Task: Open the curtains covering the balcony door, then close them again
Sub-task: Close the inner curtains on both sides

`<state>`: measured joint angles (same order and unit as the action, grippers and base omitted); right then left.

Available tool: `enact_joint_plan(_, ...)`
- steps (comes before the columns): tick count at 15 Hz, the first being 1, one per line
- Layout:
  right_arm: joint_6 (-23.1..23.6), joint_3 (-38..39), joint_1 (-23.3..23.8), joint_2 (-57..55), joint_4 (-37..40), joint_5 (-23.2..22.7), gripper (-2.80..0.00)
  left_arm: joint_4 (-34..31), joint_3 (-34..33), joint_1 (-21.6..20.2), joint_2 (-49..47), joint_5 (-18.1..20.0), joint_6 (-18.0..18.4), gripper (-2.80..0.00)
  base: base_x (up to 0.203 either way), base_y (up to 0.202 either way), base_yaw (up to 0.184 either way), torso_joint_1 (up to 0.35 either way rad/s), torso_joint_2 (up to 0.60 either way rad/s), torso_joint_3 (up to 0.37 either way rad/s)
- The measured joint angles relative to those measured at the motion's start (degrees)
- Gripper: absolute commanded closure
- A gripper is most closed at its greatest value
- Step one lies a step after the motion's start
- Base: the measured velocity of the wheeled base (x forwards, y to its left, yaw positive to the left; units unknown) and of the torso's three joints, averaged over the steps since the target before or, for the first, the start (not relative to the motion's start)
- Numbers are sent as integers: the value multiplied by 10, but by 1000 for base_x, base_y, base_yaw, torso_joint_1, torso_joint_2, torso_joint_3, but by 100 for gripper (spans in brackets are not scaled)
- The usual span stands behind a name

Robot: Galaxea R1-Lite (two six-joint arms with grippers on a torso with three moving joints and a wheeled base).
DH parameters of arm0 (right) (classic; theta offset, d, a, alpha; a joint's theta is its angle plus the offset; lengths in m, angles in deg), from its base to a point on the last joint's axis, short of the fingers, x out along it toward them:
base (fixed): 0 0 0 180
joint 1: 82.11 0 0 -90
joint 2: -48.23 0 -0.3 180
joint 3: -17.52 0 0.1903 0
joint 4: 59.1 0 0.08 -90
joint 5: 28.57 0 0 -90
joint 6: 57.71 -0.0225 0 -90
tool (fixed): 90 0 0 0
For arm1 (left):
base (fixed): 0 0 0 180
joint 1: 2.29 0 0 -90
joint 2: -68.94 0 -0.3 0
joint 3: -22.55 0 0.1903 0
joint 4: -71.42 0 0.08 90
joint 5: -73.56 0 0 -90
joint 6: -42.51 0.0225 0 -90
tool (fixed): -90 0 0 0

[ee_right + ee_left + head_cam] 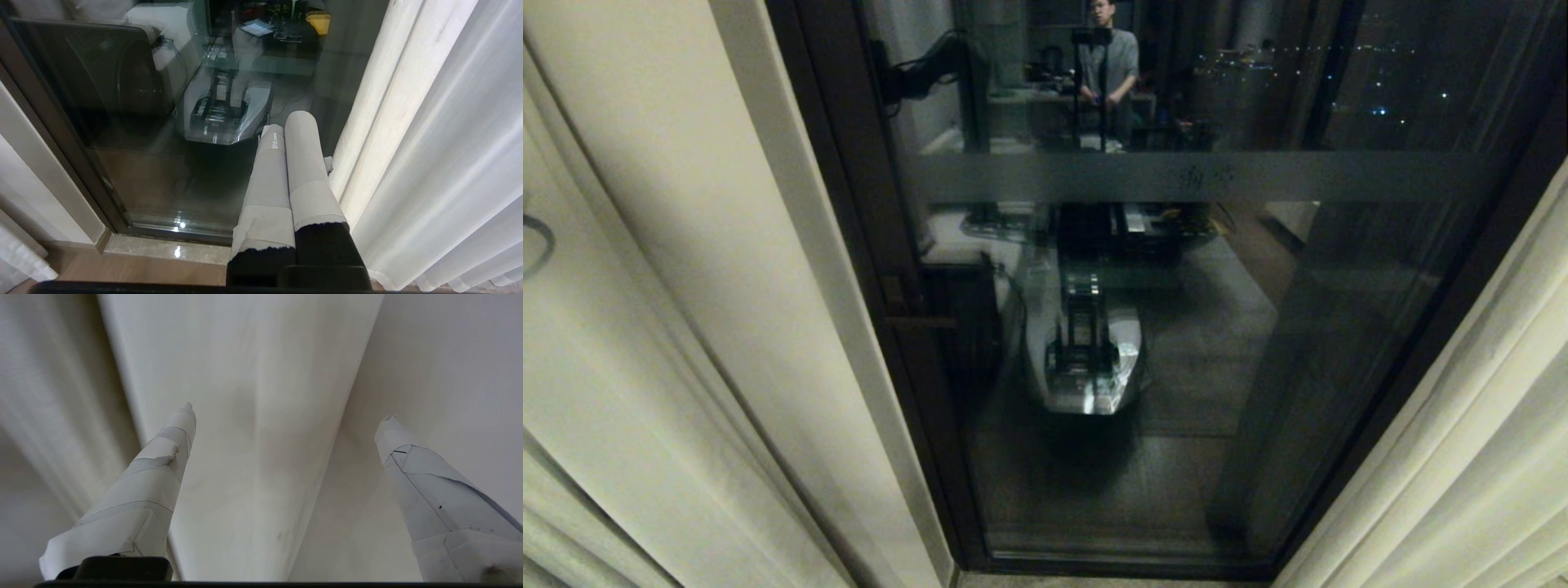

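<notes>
- Curtains [670, 327] are parted: one panel on the robot's left, the other panel [1462, 425] on its right, with the door [1176, 343] exposed between them.
- Door: dark frame, a frosted band [1192, 175] across the glass. The glass reflects the robot's base [1086, 359], and higher up a person [1107, 69] standing by a desk.
- Left claw [288, 412]: fingers wide apart, nothing between them. Neither tip touches fabric as far as I can tell.
- Ahead of the left claw: only curtain [261, 437]. A broad pleat sits straight ahead between the two fingers; narrower folds run off beside one finger, flatter cloth beside the other.
- Both left fingers [163, 465] are wrapped in white tape; one has a small brown scuff.
- Right claw [288, 122]: fingers pressed together, holding nothing, pointing down toward the foot of the door.
- Just beside the right claw on one side: the right curtain panel [429, 143], its inner edge close to the fingers; cannot tell if it touches.
- On the other side of and ahead of the right claw: door glass [163, 143], then the bottom frame rail and a pale stone sill [163, 249] below it.
- Well apart from the right claw, across the glass: the left edge of the door frame and a strip of the left curtain [24, 196].
- Neither arm is directly in the head view, save for a loop of cable at the left edge.
- No containers in view.
</notes>
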<state>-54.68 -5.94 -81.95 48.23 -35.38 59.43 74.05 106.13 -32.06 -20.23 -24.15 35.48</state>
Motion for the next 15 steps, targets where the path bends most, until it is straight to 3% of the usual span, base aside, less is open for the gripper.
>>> enact_joint_plan(3,0,0,0,0,0,0,0,8,46,0,-48,9,0,-280,0,0,0,0,0,0)
enact_joint_plan(7,0,0,0,0,0,0,0,68,99,0,-116,16,2,-280,0,0,0,0,0,0)
enact_joint_plan(12,0,0,0,0,0,0,0,71,149,0,-168,21,4,-280,0,0,0,0,0,0)
enact_joint_plan(13,0,0,0,0,0,0,0,72,152,0,-174,21,4,0,0,0,0,0,0,0)
enact_joint_plan(15,0,0,0,0,0,0,0,72,155,0,-180,21,6,0,0,0,0,0,0,0)
